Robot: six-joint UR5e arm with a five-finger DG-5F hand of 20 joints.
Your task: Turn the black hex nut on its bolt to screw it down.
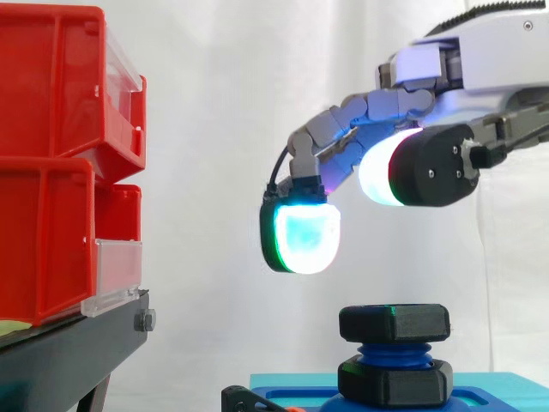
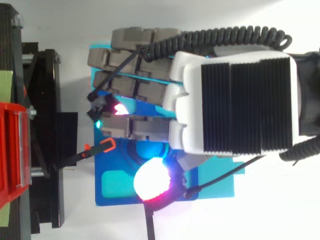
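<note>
While the hand (image 1: 403, 103) hovers above the black hex nut (image 1: 395, 322), its fingers (image 1: 307, 236) hang loosely apart, holding nothing.

Bright, even light in both views; white curtain (image 1: 214, 129) near blown out, no hard shadows on it. Side view: fingertip pads (image 1: 307, 233) glow cyan-white, leaving a small green glint on the black hex nut (image 1: 394, 321). Top view: one pad (image 2: 151, 180) flares white-red, glare swallowing its edge
</note>
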